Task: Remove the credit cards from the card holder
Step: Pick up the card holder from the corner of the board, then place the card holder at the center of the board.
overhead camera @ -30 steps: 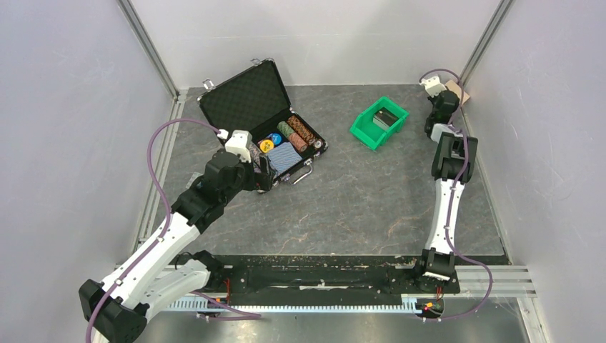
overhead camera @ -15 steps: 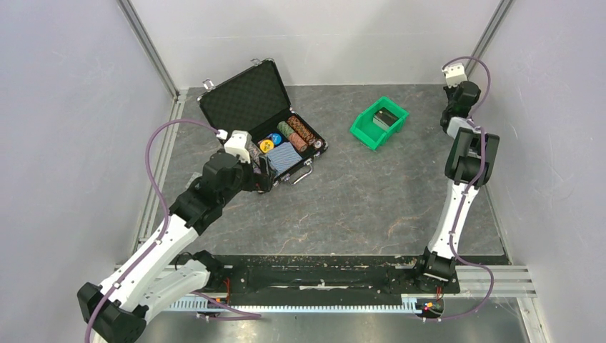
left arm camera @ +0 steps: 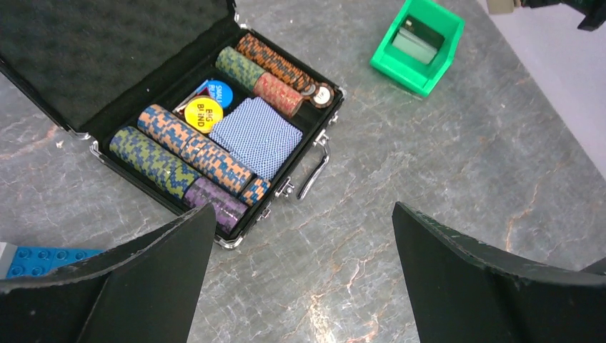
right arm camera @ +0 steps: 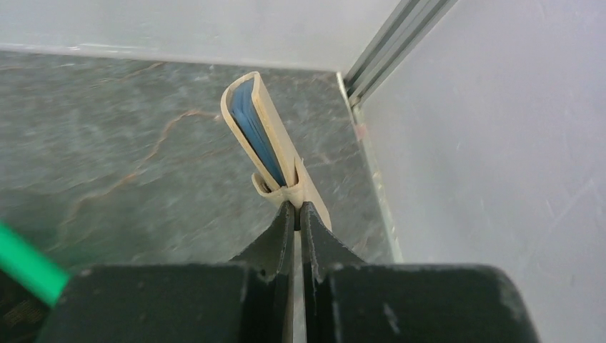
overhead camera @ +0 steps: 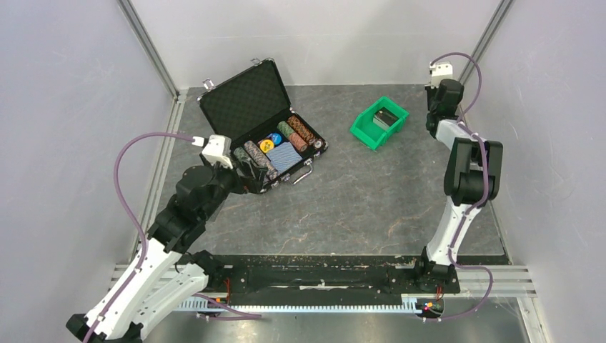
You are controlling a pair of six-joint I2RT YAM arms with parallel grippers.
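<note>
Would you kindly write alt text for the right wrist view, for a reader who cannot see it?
The right gripper, shut, pinches the tan card holder by its edge, showing it edge-on with blue inside. Behind lie the grey marbled table and a corner rail.

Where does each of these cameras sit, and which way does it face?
Top external: high behind the bases, looking down on the table; both arms show.
Left wrist: on the left arm, looking at the black case; open left gripper frames it.
Right wrist: faces the far right corner; right gripper shut on the card holder.
Shared: top and left wrist both show the case and green bin.
</note>
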